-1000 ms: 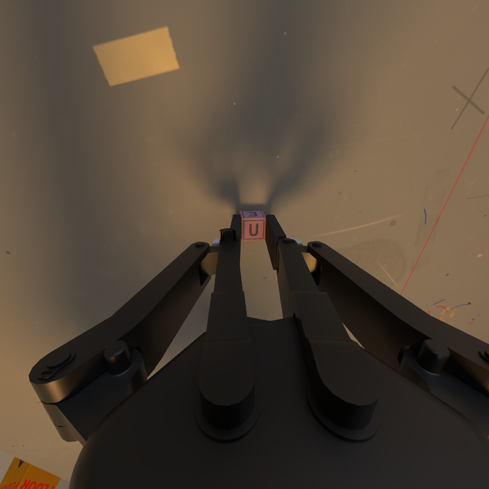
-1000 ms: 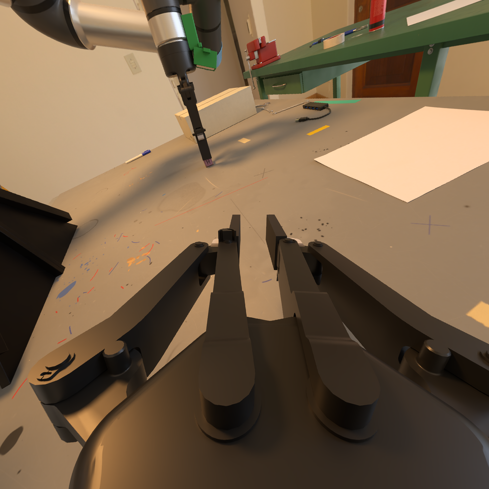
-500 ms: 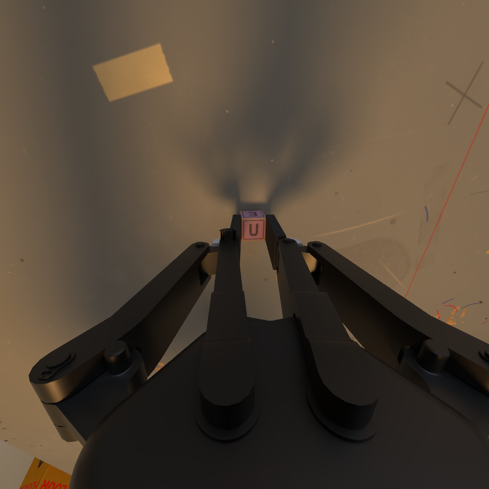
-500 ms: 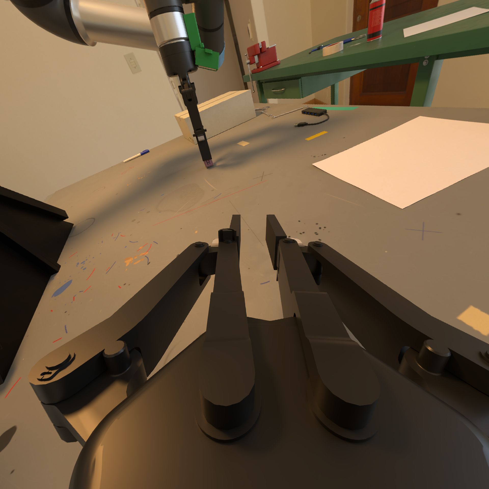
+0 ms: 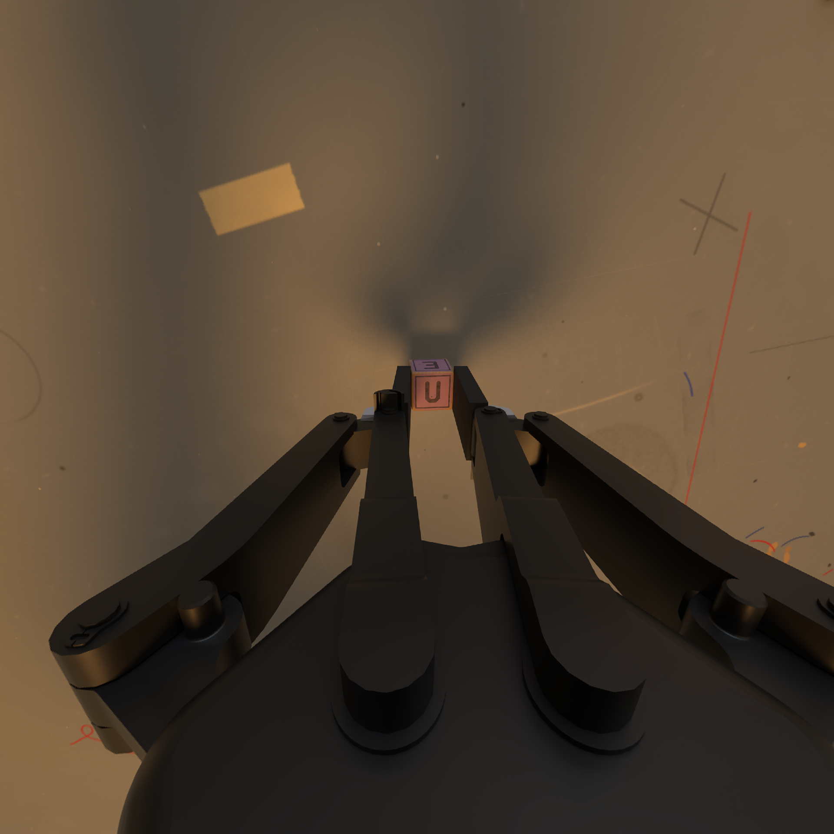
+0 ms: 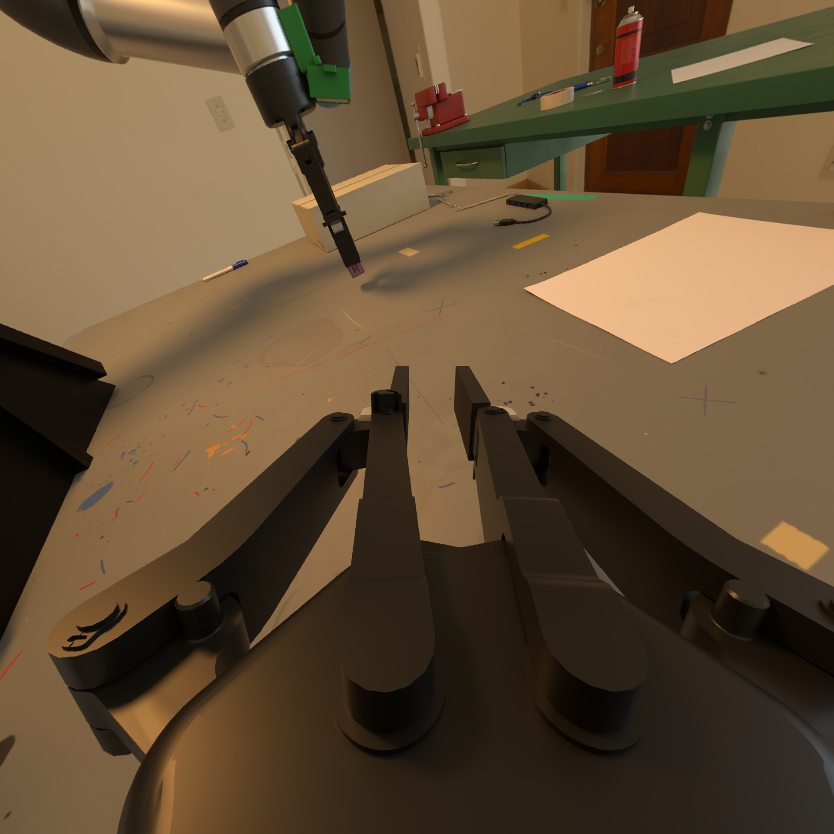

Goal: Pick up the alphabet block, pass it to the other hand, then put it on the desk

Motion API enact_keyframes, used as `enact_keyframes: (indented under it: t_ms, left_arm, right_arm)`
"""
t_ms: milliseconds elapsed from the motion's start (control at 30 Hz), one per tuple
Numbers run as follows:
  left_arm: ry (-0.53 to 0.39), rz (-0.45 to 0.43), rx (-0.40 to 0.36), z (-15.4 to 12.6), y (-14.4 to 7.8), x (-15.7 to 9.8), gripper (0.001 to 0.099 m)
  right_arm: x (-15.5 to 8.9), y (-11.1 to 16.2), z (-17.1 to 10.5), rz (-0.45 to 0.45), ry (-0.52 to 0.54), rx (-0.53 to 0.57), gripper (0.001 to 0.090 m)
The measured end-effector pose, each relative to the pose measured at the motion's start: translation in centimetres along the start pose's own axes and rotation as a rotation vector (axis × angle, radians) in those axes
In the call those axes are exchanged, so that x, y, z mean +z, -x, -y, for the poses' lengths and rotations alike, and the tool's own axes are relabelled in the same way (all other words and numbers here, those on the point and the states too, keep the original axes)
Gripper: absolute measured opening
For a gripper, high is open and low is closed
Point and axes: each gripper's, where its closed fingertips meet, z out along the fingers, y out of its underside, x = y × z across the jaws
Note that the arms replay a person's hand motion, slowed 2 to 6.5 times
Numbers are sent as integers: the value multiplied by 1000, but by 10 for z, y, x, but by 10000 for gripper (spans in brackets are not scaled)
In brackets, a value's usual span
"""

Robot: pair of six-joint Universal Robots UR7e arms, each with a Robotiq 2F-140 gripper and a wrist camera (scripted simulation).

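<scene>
The left gripper (image 5: 431, 383) is clamping the alphabet block (image 5: 431, 390) between its fingertips, apparently just clear of the desk (image 5: 586, 135), while the right gripper (image 6: 431, 383) is waiting with fingers narrowly parted on nothing, so handover and placement are remaining.

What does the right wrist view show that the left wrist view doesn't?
Only the right wrist view shows the white paper sheet, pale box, marker, green bench and empty right gripper. Only the left wrist view shows the block's pink side. Both show the block in the left gripper, above the desk.
</scene>
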Motion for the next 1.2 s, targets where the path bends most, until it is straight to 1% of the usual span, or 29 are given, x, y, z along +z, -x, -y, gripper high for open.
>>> enact_keyframes:
  t_ms: [233,467,667,1000,1200]
  left_arm:
    - [-113,12,28,11,-5,-16,253]
    - [-253,32,65,23,-12,-35,253]
    - [-392,48,88,31,-21,-53,253]
    - [-656,95,122,41,-38,-83,253]
    - [-789,143,127,40,-46,-95,253]
  right_arm:
    - [-2,-1,2,-9,-9,2,309]
    - [-3,-3,3,-17,-16,5,347]
    - [-5,-4,3,-25,-22,6,379]
    - [-8,-7,5,-49,-34,-8,434]
    - [-10,-10,6,-73,-40,-18,436]
